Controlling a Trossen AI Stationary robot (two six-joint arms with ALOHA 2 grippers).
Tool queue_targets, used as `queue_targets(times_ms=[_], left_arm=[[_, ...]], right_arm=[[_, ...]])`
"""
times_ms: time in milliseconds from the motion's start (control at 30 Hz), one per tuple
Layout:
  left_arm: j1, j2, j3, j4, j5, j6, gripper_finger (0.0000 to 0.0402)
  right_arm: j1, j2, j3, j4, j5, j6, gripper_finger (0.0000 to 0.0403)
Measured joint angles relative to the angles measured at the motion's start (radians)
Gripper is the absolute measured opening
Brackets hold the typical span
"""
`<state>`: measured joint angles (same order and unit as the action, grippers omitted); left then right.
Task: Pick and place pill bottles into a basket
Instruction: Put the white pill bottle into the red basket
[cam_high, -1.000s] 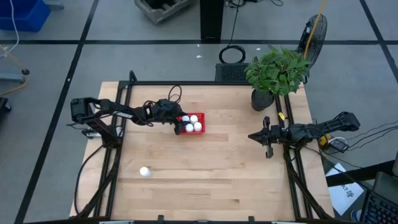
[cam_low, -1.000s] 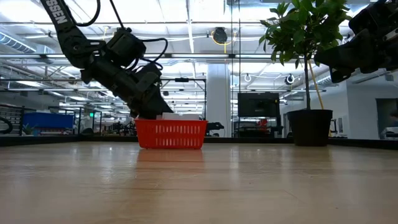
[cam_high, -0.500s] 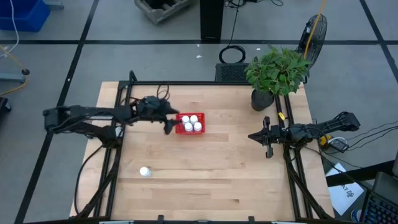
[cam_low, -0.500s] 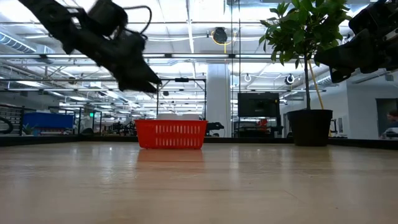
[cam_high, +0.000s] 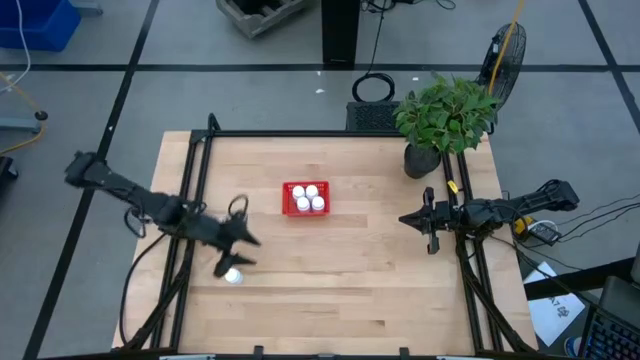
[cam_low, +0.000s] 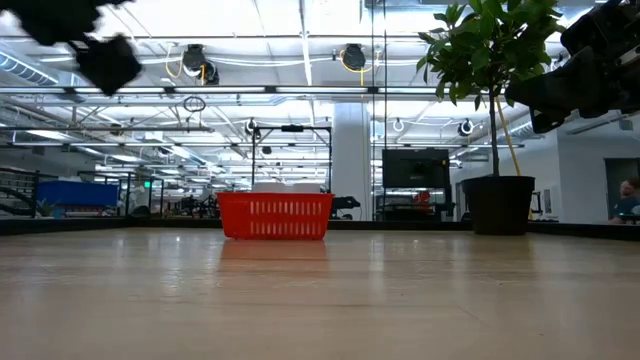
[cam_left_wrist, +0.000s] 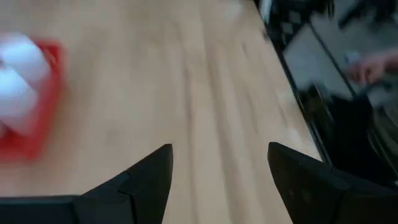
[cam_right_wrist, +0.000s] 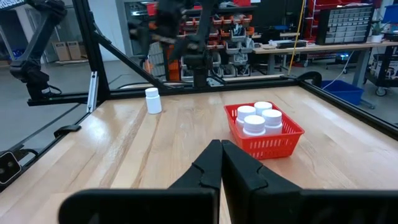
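Four pill bottles (cam_high: 308, 197) stand packed together in the red mesh basket (cam_high: 289, 205), which sits near the middle of the wooden table (cam_high: 340, 270), a little toward its far edge. In the right wrist view their white caps (cam_right_wrist: 254, 121) rise above the basket's lattice wall (cam_right_wrist: 273, 145). A fifth pill bottle (cam_high: 232, 275) stands upright on the table near the left front, well apart from the basket; the right wrist view shows it alone on the bare wood (cam_right_wrist: 152, 100).

The left gripper (cam_high: 240, 250) hangs just beside that lone bottle, over the table's left side, its two fingers (cam_left_wrist: 148, 180) spread wide with nothing between them. The right gripper (cam_high: 412, 219) rests at the table's right edge, well apart from the basket, its fingers (cam_right_wrist: 208, 165) pressed together and empty. A potted plant (cam_high: 446, 115) stands at the far right corner of the table.
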<state>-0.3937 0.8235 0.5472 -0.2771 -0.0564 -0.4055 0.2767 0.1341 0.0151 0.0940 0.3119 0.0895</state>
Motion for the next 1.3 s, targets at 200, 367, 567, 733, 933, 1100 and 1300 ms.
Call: queue_targets(times_ms=[200, 367, 567, 733, 933, 1100, 1300], left_arm=[[-0.263, 0.047, 0.000, -0.017, -0.082, -0.183, 0.0269], [-0.380, 0.097, 0.000, 0.139, -0.168, -0.108, 0.0269], [-0.529, 0.120, 0.000, 0.135, -0.333, -0.043, 0.0269], [-0.645, 0.104, 0.000, 0.082, -0.471, 0.041, 0.0269], [-0.724, 0.084, 0.000, -0.008, -0.566, 0.040, 0.0269], [-0.750, 0.085, 0.000, -0.041, -0.582, 0.053, 0.0269], [-0.774, 0.079, -0.069, -0.003, -0.659, -0.003, 0.0269]], right_arm=[[0.000, 0.000, 0.000, 0.000, 0.000, 0.000, 0.0000], [0.000, 0.000, 0.000, 0.000, 0.000, 0.000, 0.0000], [0.000, 0.000, 0.000, 0.000, 0.000, 0.000, 0.0000], [0.000, 0.000, 0.000, 0.000, 0.000, 0.000, 0.0000], [0.000, 0.000, 0.000, 0.000, 0.000, 0.000, 0.0000], [0.000, 0.000, 0.000, 0.000, 0.000, 0.000, 0.0000], [0.000, 0.000, 0.000, 0.000, 0.000, 0.000, 0.0000]])
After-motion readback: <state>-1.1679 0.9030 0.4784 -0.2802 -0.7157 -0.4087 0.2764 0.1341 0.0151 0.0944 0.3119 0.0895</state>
